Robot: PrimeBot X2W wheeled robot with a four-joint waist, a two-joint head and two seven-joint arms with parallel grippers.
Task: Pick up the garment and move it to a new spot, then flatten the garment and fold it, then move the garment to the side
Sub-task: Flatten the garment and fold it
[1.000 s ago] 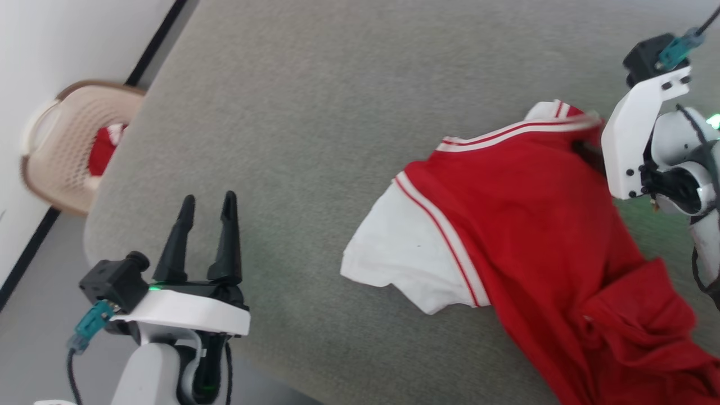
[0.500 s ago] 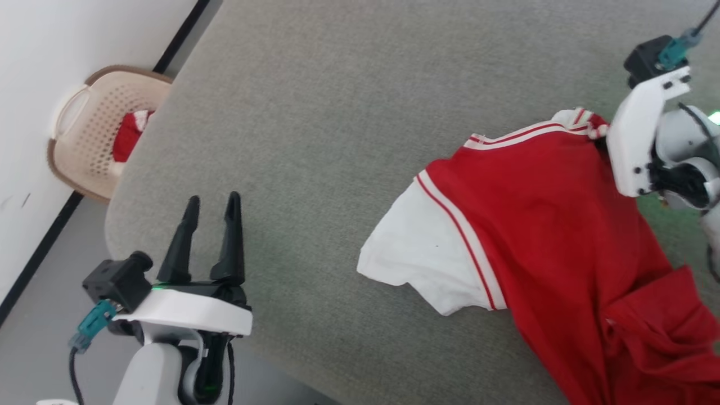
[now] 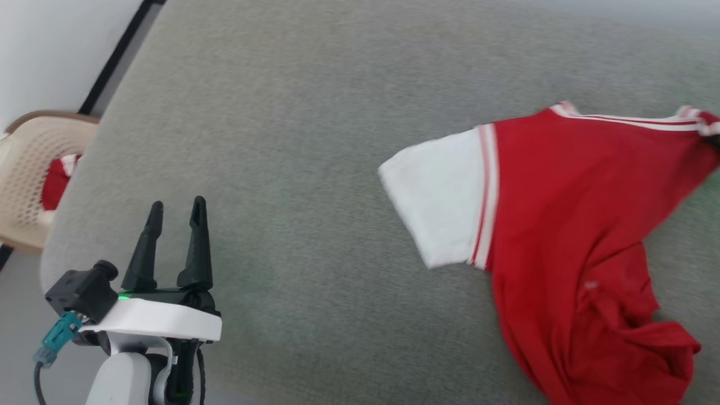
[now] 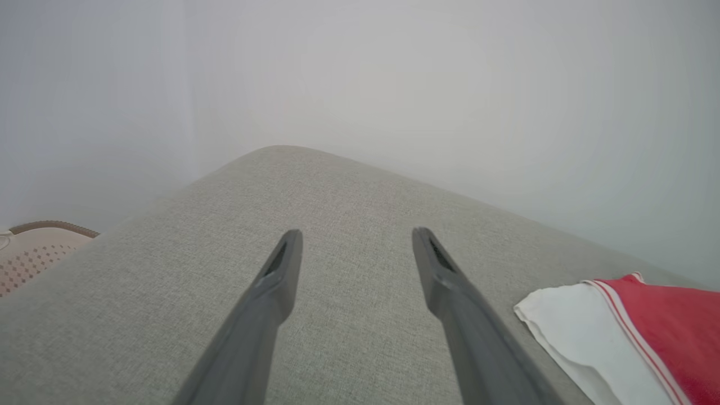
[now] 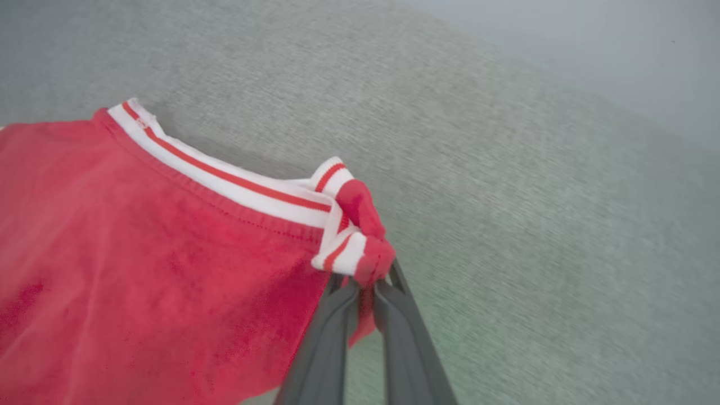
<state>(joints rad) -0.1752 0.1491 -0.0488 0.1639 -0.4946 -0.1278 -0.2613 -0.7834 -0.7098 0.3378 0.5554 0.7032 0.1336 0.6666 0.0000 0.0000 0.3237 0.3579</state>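
The red jersey shirt (image 3: pixel 568 214) lies on the right part of the grey fabric-covered surface (image 3: pixel 309 124). Its body is loosely spread, one white sleeve (image 3: pixel 439 197) reaches flat toward the middle, and the lower part is bunched in folds near the front edge. The right gripper (image 5: pixel 365 284) has its two dark fingers pressed together on a pinch of cloth at the end of the striped red-and-white collar trim (image 5: pixel 236 185), where the band doubles over. That seems a sensible place to hold: the band looks thicker and firmer than the jersey body, so the whole shirt can trail from the grip rather than slip out. The cloth beside the grip looks taut and raised, while the rest lies on the surface. This suits lifting or dragging the shirt to a new spot, the first step of the task; flattening and folding are not yet begun. The left gripper (image 3: pixel 175 209) hovers over the near left corner of the surface with its fingers spread wide, holding nothing and well apart from the shirt. It is probably placed clear so it cannot snag the cloth, yet ready to take a second corner. A beige perforated laundry basket (image 3: pixel 28 163) with another red-and-white cloth (image 3: pixel 56 183) inside stands beyond the left edge, outside the work.
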